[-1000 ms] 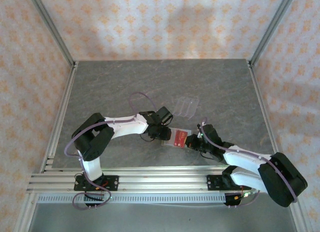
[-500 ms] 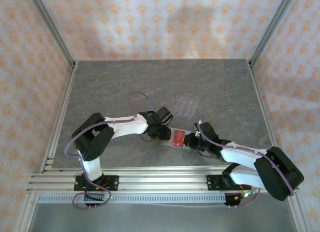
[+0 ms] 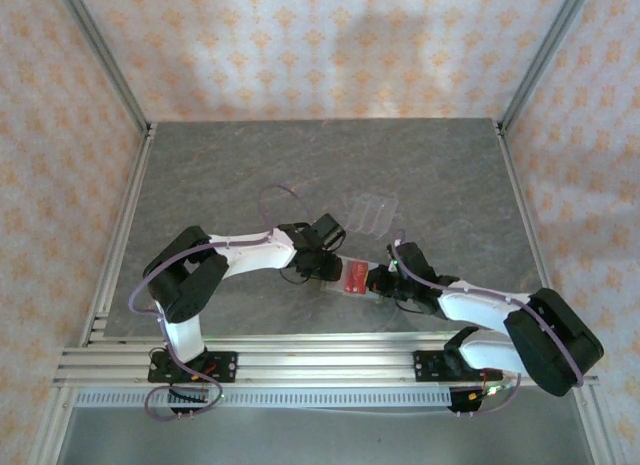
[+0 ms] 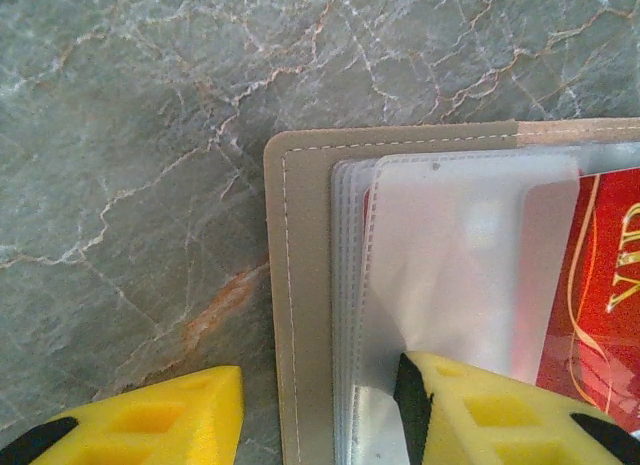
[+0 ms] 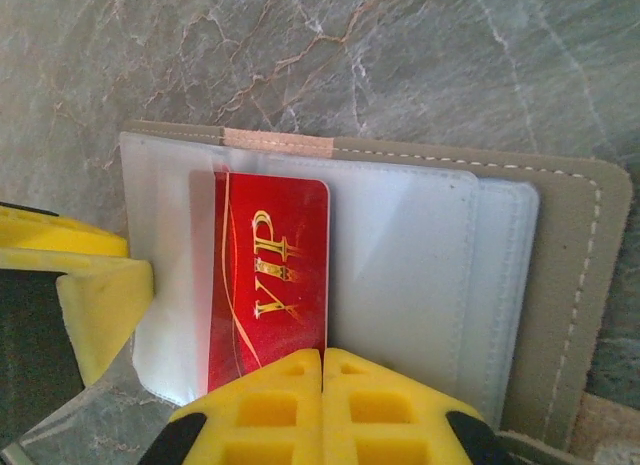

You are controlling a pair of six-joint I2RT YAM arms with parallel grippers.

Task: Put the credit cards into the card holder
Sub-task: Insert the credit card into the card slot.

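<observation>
A small tan-brown folding card holder (image 5: 565, 285) lies opened flat on the grey marbled stone counter (image 3: 230, 165), near its front edge and between the two arms. Its stitched cover faces down and a stack of clear plastic sleeves (image 5: 400, 265) faces up. A red plastic credit card (image 5: 270, 275) with gold "VIP" lettering lies flat among those sleeves, and a frosted sleeve veils one strip of it. How far it sits inside a pocket cannot be told. The right gripper (image 5: 322, 360) is closed, its yellow fingertips pressed together with nothing between them, and they butt against the near edge of the red card. The left gripper (image 4: 318, 385) has its jaws apart and straddles the opposite end of the card holder. One yellow finger rests on the clear sleeves, the other is over the bare counter just beside the cover's edge, and it clamps nothing. A clear slotted plastic rack (image 3: 372, 213) lies on the counter behind the card holder, apart from it.
</observation>
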